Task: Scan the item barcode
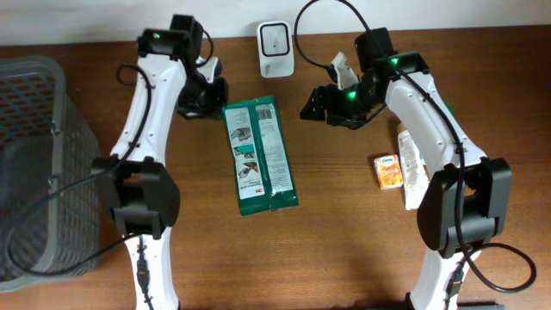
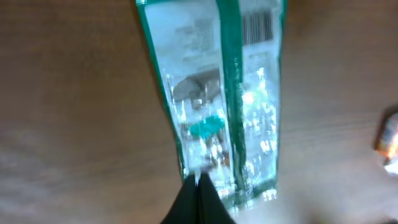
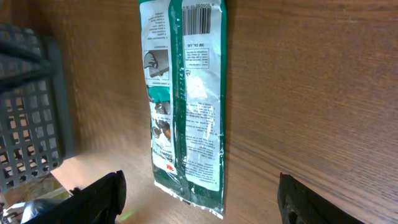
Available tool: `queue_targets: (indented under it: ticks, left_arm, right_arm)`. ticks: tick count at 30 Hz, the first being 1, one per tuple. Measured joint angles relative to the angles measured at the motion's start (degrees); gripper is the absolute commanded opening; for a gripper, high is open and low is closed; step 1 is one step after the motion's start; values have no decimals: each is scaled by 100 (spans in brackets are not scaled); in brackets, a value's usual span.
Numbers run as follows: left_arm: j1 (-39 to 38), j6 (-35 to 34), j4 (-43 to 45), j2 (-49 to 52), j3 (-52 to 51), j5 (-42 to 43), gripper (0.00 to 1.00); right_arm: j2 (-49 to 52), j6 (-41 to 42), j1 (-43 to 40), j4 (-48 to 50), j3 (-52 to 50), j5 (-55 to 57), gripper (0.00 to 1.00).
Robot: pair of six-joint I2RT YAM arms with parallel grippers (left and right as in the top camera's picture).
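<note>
The item, a green and white flat packet (image 1: 258, 155), lies face up on the wooden table, its barcode (image 3: 200, 18) at the far right corner. A white scanner-like device (image 1: 275, 39) stands just behind it. My left gripper (image 1: 202, 96) hovers by the packet's far left corner. Its fingers (image 2: 199, 186) are pressed together with nothing between them, and the packet (image 2: 214, 106) lies below. My right gripper (image 1: 314, 105) hangs to the right of the packet's far end. It is open, its fingers (image 3: 99, 199) spread wide above the table.
A grey mesh basket (image 1: 34, 155) fills the left side of the table. A small orange box (image 1: 388, 170) and a white tube-like pack (image 1: 411, 164) lie at the right, by the right arm. A green light spot (image 3: 124, 214) shows on the wood.
</note>
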Motion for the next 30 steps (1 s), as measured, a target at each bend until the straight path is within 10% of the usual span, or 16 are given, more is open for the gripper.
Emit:
queue_targets:
  ticks: [12,30]
  left_arm:
    - [-310,-420,2398,-168,-2586,-494,0]
    - [-831,-481,3464,-256,-3141,-39,0]
  right_arm:
    - [70,-2,140,7,-4,173,76]
    - [719,313,468,372,-7,262,76]
